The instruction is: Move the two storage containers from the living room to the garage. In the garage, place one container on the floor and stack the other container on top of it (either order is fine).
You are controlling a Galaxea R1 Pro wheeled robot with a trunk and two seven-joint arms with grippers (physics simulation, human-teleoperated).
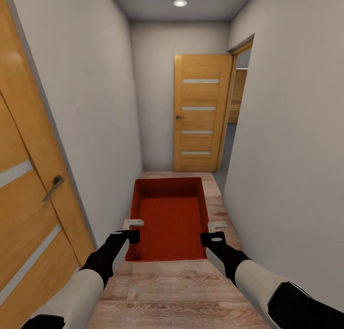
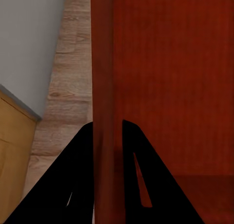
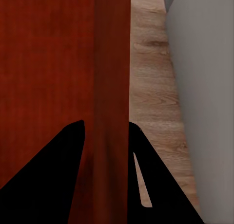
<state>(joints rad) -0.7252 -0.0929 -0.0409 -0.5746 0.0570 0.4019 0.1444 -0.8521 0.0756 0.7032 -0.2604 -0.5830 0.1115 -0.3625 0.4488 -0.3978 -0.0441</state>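
One orange-red storage container (image 1: 168,217) hangs in front of me over the wood-plank hallway floor, open top up, held level by both arms. My left gripper (image 1: 132,228) is shut on its left wall, and my right gripper (image 1: 216,231) is shut on its right wall. In the left wrist view that left wall (image 2: 102,87) runs between the two black fingers (image 2: 73,175). The right wrist view has the right wall (image 3: 112,78) pinched between its black fingers (image 3: 146,175) in the same way. The container is empty inside.
I am in a narrow hallway with pale grey walls (image 1: 286,143) close on both sides. A wooden door with a lever handle (image 1: 52,187) stands at my left. Ahead, an open wooden door (image 1: 200,113) leaves a gap (image 1: 234,128) at the right.
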